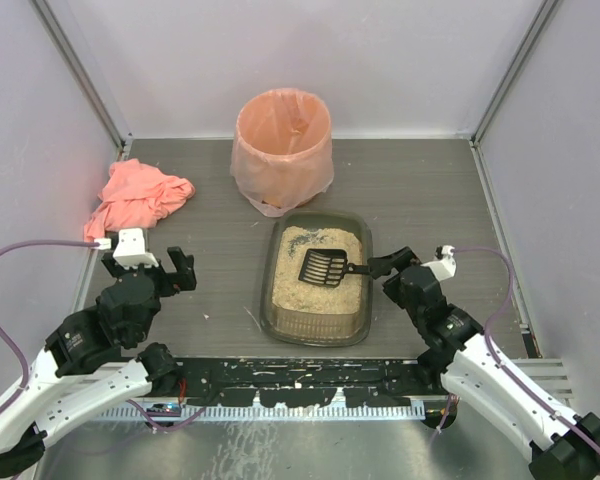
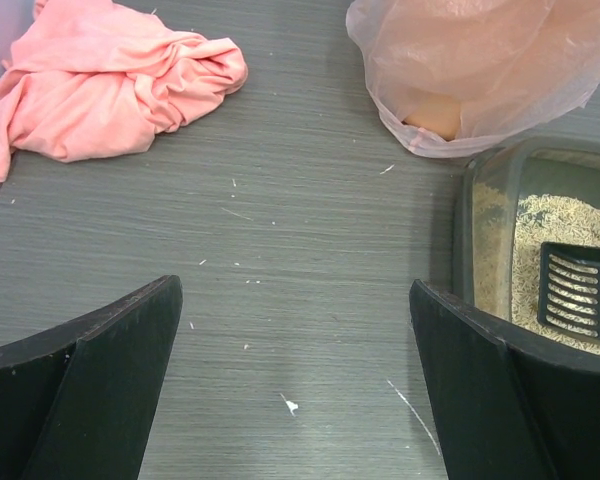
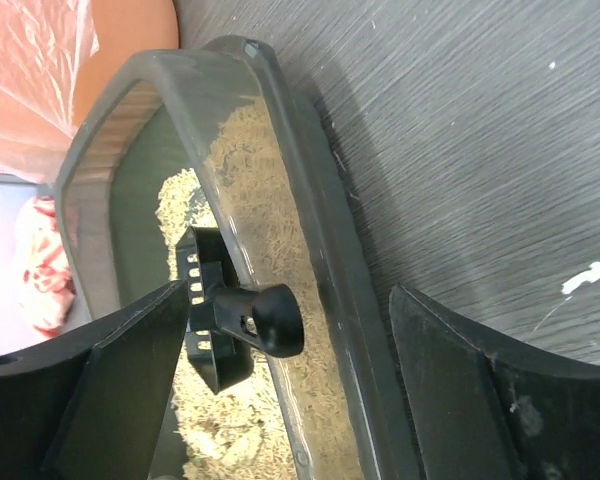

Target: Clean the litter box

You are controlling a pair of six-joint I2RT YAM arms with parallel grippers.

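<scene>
Bare grey wood-grain counter (image 1: 225,290) lies open between the crumpled pink cloth (image 1: 135,200) and the shallow dark translucent plastic litter box (image 1: 315,332), whose far end stands just beside the round peach-bagged bin (image 1: 283,150), and a black slotted scoop (image 1: 325,267) occupies its middle.

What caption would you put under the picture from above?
Right pincer open beside the black slotted plastic scoop lying in the dark plastic litter box of beige granules.
</scene>
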